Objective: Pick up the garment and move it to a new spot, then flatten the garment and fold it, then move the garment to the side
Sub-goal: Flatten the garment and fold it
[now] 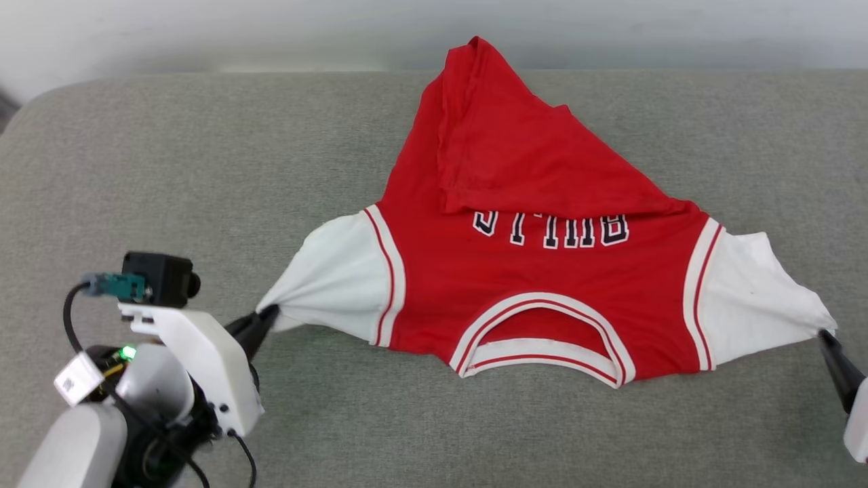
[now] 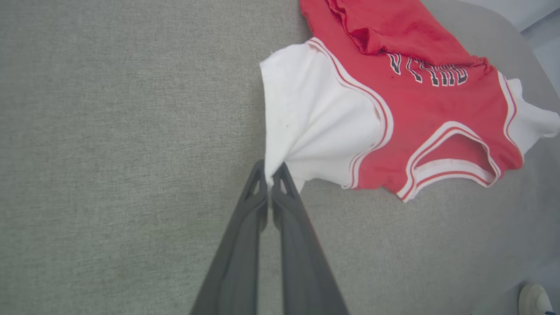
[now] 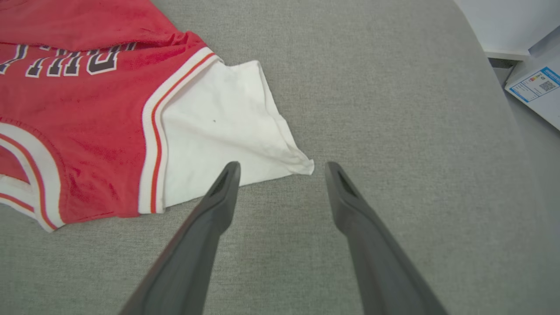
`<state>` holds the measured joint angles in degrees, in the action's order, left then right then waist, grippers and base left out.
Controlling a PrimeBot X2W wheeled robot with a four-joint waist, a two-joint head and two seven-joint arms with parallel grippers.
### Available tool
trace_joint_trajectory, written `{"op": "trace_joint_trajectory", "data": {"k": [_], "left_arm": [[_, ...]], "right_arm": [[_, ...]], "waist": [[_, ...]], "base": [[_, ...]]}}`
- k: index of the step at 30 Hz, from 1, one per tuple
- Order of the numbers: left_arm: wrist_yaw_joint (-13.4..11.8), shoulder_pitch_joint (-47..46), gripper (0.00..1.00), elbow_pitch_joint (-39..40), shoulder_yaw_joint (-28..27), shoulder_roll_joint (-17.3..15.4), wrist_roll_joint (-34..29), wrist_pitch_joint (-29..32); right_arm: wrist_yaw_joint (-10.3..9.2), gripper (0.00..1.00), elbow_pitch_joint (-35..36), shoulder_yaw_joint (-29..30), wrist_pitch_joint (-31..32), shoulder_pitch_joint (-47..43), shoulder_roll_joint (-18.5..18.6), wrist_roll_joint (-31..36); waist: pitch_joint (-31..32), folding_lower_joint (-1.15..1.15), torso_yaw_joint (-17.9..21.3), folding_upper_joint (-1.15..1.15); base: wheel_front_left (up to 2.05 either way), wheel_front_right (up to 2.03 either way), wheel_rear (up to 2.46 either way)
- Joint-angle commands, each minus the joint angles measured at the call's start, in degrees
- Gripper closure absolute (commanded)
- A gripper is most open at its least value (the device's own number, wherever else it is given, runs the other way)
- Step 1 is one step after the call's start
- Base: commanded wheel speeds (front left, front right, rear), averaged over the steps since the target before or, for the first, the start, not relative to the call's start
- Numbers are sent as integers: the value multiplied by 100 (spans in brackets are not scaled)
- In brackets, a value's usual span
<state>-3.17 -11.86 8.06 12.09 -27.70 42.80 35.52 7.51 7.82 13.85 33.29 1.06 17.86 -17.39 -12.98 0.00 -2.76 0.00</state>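
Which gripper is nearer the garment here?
Left. The left gripper is shut on one white sleeve of the garment, touching it. The right gripper is open, with the other sleeve ending at its fingertips, not gripped.

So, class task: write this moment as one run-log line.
left gripper: shut on garment sleeve tip | right gripper: open at other sleeve tip | garment: on grey surface, hem folded over chest
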Motion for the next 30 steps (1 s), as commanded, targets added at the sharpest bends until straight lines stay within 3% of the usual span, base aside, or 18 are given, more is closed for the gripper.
{"op": "trace_joint_trajectory", "data": {"k": [1,10,19,26,27,28,29,30], "left_arm": [[-83,194,100,300,-9,41,22,-19],[-304,625,100,1563,228,147,-116,36],[-311,489,100,1914,332,157,-235,24],[-251,394,100,1905,356,178,-187,-15],[-248,388,100,1889,344,170,-188,-26],[-239,382,100,1870,338,162,-189,-32],[-231,377,100,1849,332,157,-185,-39],[-231,377,100,1849,332,157,-185,-39]], "right_arm": [[-4,0,1,106,243,-71,32,63],[-4,0,-722,343,877,530,222,271],[-4,0,-1534,-3,914,1043,482,300],[6,0,-2166,-444,1134,1056,417,61],[7,26,-2254,-489,1171,1037,394,3],[10,67,-2322,-555,1217,1008,377,-28],[13,100,-2377,-610,1241,977,368,-73],[13,100,-2377,-610,1241,977,368,-73]], "waist": [[2,0,-83,0],[-258,0,-321,0],[-563,0,-468,0],[-673,0,-559,0],[-672,0,-566,0],[-665,0,-575,0],[-654,0,-581,0],[-654,0,-581,0]], "base": [[0,0,0],[0,0,0],[0,0,0],[0,0,0],[0,0,0],[0,0,0],[0,0,0],[0,0,0]]}}
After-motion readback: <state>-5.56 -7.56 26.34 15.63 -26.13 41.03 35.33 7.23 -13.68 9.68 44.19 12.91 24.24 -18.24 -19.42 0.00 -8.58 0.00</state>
